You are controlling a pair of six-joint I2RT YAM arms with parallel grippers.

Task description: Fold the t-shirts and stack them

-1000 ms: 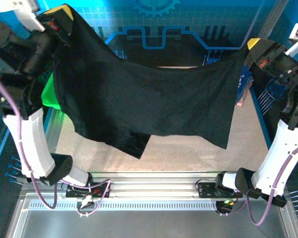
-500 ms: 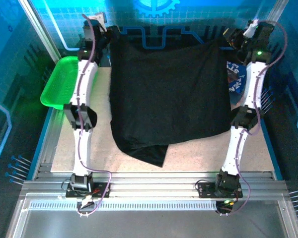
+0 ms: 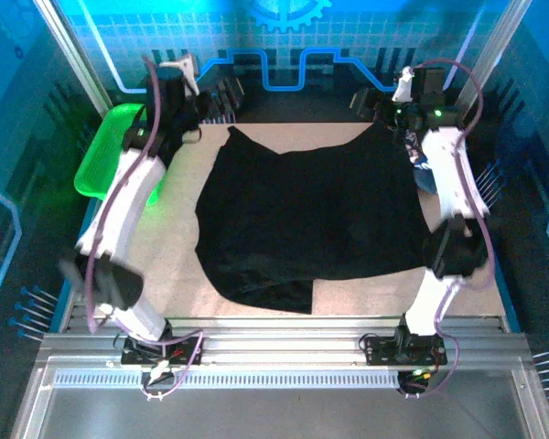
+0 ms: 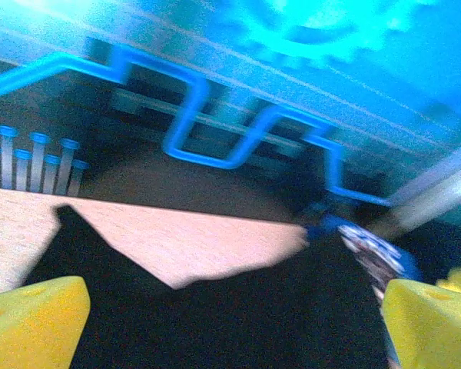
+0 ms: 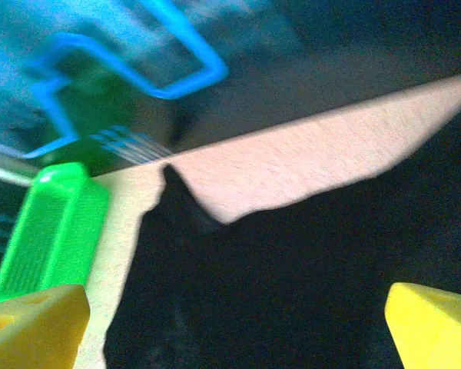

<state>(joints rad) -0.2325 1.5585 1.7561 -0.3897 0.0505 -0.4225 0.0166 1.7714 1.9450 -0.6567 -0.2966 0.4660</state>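
both arms stretched forward, left end effector [image 4: 232, 321] and right end effector [image 5: 234, 327] spread wide

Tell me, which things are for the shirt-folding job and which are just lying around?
For the job:
black t-shirt
folded blue t-shirts

Just lying about:
green basket

- Pale, speckled beige tabletop [image 3: 174, 247], flat and matt.
- Blue back wall panel [image 3: 348, 37] with a fine white grid, glowing cyan, brightest at its upper left.
- Lighter blue gear emblem [image 3: 288, 11] at the wall's top centre.
- Bright blue stepped outline [image 3: 284, 82] along the wall's foot.
- Silver metal corner post [image 3: 73, 57], slanting.
- Ribbed aluminium rails [image 3: 284, 331] along the near edge, grey metal sheet [image 3: 274, 412] below them.
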